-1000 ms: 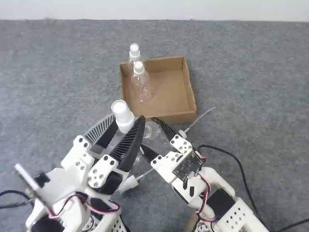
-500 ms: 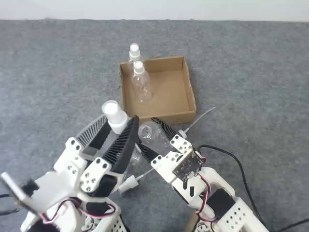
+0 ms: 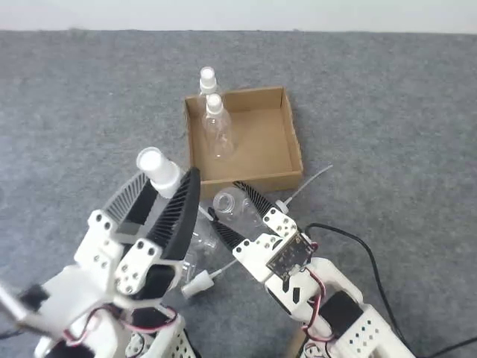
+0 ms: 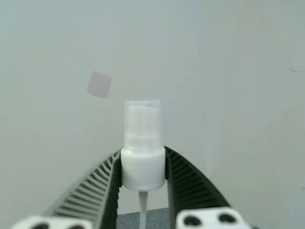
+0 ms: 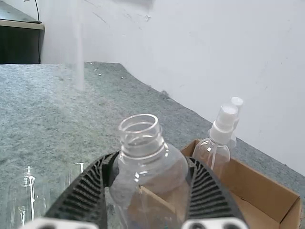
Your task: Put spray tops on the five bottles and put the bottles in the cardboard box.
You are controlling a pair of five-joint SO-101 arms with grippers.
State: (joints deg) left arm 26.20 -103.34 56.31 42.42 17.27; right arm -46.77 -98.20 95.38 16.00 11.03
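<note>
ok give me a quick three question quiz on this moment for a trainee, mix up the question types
1. True or false: the bottle in the right gripper already has a top fitted.
2. What does the left gripper hold? A) a clear bottle B) a spray top C) nothing
3. How many bottles with tops fitted are at the far left corner of the cardboard box?

Key
1. False: its neck is open.
2. B
3. Two: the nearer topped bottle and the farther topped bottle.
</note>
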